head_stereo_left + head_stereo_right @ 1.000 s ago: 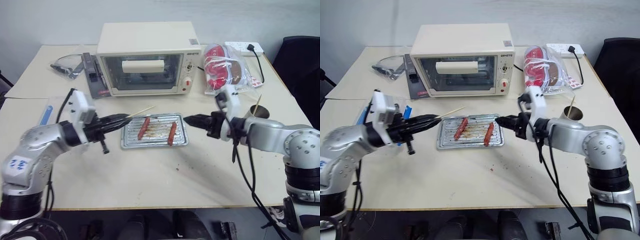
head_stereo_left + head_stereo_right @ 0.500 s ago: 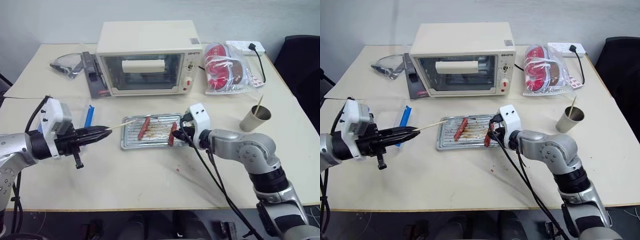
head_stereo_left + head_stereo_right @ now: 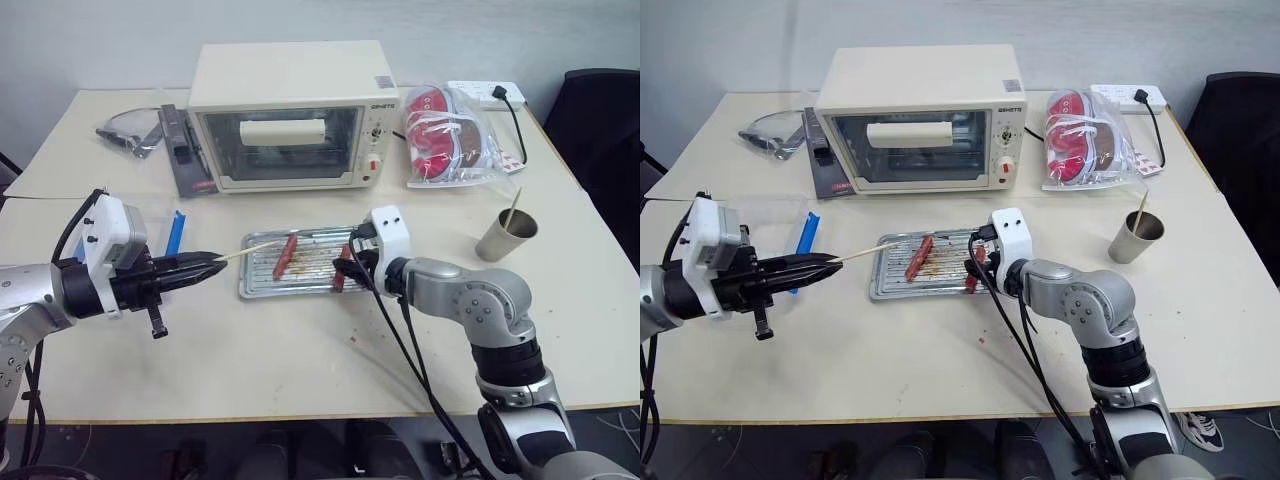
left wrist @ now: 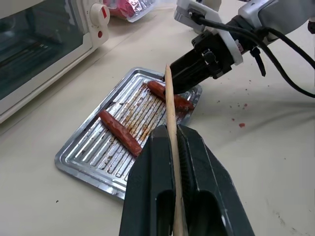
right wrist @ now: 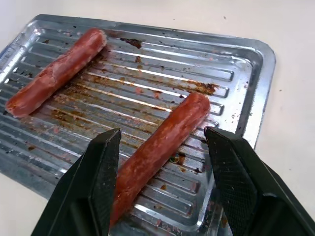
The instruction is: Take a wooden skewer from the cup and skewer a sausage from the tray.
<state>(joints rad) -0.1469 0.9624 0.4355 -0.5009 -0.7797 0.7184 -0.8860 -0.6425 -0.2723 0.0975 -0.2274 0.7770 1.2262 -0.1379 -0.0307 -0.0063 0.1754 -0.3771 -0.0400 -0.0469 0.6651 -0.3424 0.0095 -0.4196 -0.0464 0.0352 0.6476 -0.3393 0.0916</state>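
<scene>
My left gripper (image 3: 214, 264) is shut on a wooden skewer (image 3: 250, 250), level above the table left of the tray (image 3: 262, 290); the stick's tip reaches the tray's left edge. In the left wrist view the skewer (image 4: 168, 98) runs out between the shut fingers (image 4: 147, 162). My right gripper (image 5: 163, 133) is open at the tray's right end, its fingers straddling the right sausage (image 5: 170, 130). The second sausage (image 3: 284, 256) lies on the tray's left half. The cup (image 3: 505, 237) stands far right with another skewer (image 3: 513, 208) in it.
A cream toaster oven (image 3: 290, 115) stands behind the tray. A clear bag with red contents (image 3: 445, 135) and a power strip (image 3: 485, 93) lie at the back right. A clear box with a blue clip (image 3: 177, 232) sits near my left arm. A black chair (image 3: 600, 130) is at the right.
My right gripper came down from the right of the tray to the right sausage and spread its fingers wider. My left gripper stays shut on the skewer, drawn back a little to the left.
</scene>
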